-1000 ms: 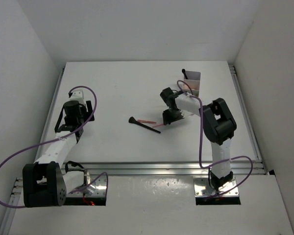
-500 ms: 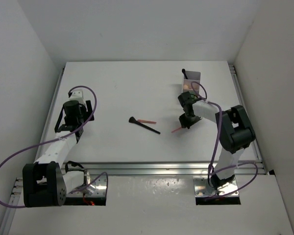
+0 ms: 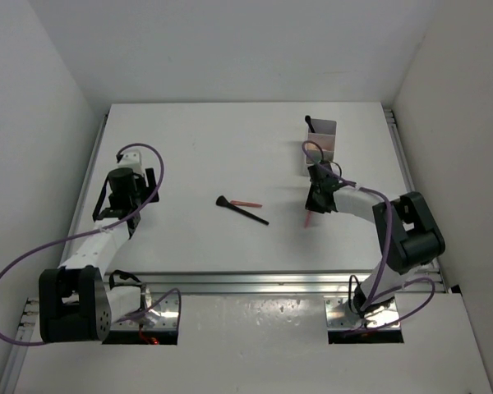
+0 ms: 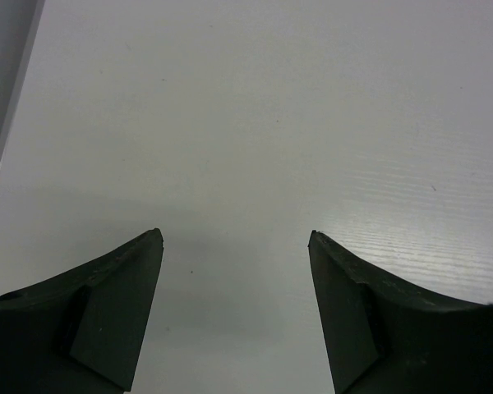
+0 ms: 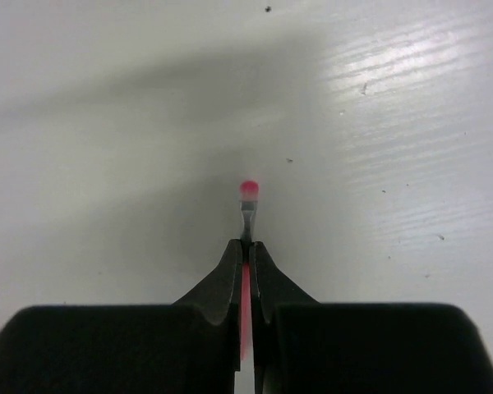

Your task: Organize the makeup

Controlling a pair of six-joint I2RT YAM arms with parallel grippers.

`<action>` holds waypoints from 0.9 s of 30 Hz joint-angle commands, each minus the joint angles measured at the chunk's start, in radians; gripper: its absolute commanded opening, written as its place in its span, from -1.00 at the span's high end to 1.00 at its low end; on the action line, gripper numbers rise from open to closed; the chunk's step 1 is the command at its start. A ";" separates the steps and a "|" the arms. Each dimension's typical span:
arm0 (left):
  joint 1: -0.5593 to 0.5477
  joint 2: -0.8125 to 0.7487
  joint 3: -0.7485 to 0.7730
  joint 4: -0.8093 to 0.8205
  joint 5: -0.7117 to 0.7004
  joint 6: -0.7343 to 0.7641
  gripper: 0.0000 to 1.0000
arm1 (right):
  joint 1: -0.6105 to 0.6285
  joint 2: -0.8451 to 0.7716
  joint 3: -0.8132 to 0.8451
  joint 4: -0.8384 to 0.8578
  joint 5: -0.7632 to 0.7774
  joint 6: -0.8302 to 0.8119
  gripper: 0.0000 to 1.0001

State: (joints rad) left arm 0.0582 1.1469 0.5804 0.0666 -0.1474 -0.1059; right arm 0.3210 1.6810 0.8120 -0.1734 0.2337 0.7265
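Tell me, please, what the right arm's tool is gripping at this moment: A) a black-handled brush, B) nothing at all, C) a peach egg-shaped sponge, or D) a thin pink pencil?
D: in the right wrist view the right tool is shut on the thin pink pencil, whose pink tip sticks out past the fingertips, while the black-handled brush lies on the white table.

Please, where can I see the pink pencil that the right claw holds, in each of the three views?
Top external: right of centre; the pink pencil sticks out down-left from the right claw.
Left wrist: not in it.
Right wrist: at centre; the pink pencil pokes out past the shut fingertips, its pink tip on top.
Shared landmark: the right claw, clamped on the pencil in both views that show it.
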 commanded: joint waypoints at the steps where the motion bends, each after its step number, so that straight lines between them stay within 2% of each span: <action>1: -0.008 0.001 0.010 0.056 0.022 0.009 -0.54 | -0.003 -0.059 -0.013 0.109 -0.046 -0.145 1.00; 8: -0.017 0.001 0.001 0.056 0.022 0.018 -0.54 | 0.006 -0.156 -0.024 0.163 -0.077 -0.252 1.00; 12: -0.026 0.001 0.001 0.056 0.022 0.018 -0.54 | 0.027 -0.208 0.038 0.166 -0.082 -0.338 1.00; 14: -0.026 0.001 0.001 0.045 0.022 0.028 -0.54 | 0.030 -0.219 0.068 0.210 -0.083 -0.370 1.00; 17: -0.026 0.010 0.024 0.007 0.022 0.037 -0.54 | 0.029 -0.216 0.166 0.317 -0.057 -0.519 1.00; 22: -0.026 0.031 0.078 -0.037 0.022 0.061 -0.54 | -0.029 -0.071 0.376 0.540 -0.056 -0.656 1.00; 25: -0.026 0.056 0.117 -0.083 0.031 0.081 -0.54 | -0.066 0.073 0.467 0.699 -0.057 -0.685 1.00; 27: -0.026 0.074 0.148 -0.114 0.040 0.081 -0.54 | -0.098 0.120 0.536 0.730 -0.060 -0.688 1.00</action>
State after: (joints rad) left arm 0.0399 1.2079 0.6640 -0.0181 -0.1284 -0.0441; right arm 0.2630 1.7203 1.2903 0.3977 0.1734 0.1055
